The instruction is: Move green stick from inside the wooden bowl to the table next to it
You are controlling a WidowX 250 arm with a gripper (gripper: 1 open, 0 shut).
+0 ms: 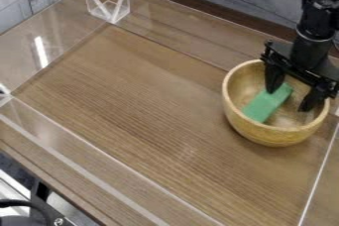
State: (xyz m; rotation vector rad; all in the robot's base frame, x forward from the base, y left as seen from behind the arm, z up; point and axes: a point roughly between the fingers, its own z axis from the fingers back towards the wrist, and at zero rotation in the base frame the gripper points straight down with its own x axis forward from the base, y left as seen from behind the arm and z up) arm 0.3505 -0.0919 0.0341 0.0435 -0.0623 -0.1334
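Note:
The round tan wooden bowl (252, 123) sits at the right side of the brown wood-grain table (133, 101). Inside it lies the green stick (269, 104), a flat bright green block leaning against the bowl's inner wall. My black gripper (296, 79) points straight down into the bowl, open, with one finger on either side of the stick's upper end. Whether the fingers touch the stick cannot be made out.
Low clear plastic walls (54, 141) edge the table on the left, front and right. A clear plastic corner bracket (106, 5) stands at the back left. The bowl lies close to the right wall (322, 185).

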